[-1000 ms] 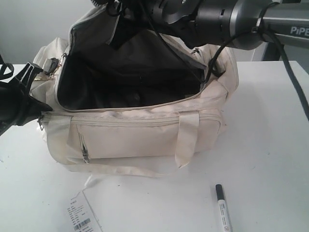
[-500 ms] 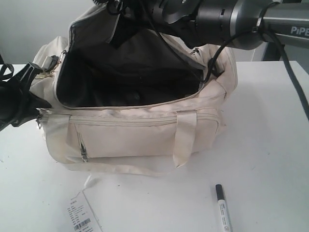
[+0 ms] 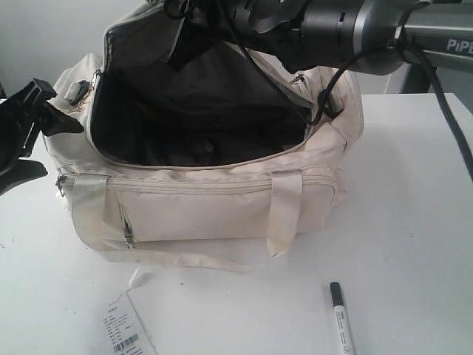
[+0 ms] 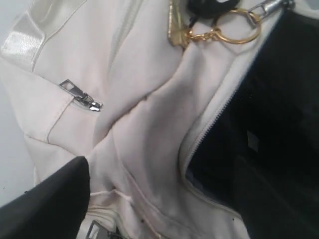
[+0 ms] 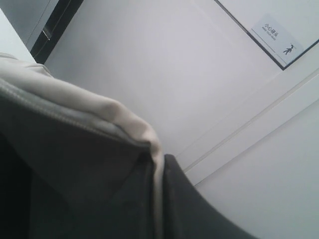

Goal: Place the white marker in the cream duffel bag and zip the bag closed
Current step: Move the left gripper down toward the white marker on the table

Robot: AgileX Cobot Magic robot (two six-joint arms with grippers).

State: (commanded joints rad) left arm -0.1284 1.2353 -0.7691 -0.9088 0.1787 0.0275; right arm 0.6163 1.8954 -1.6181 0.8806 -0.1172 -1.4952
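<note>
1. Pulled back from the left end of the cream duffel bag (image 3: pixel 207 211), the left gripper (image 3: pixel 53 148) now stands just off it, jaws spread and empty; a moment ago it pressed against that end. The bag's mouth still gapes about as wide as before, so the way in looks ready.
2. At the near edge of the worktop (image 3: pixel 414 222), toward its right corner, the white marker (image 3: pixel 341 319) lies flat with its cap toward the bag. It is well apart from both grippers and not yet picked up.
3. Further left along that edge lies a barcode paper tag (image 3: pixel 122 333), clear of the marker.
4. Mid-worktop, the bag shows its dark lining. Its front strap handle (image 3: pixel 284 214) droops below the opening and blocks nothing.
5. Farthest back, the right gripper (image 3: pixel 194 16) is clamped tight on the bag's raised far rim. Its arm and cable (image 3: pixel 329 92) hang over the opening's right side and may crowd a drop there.
</note>
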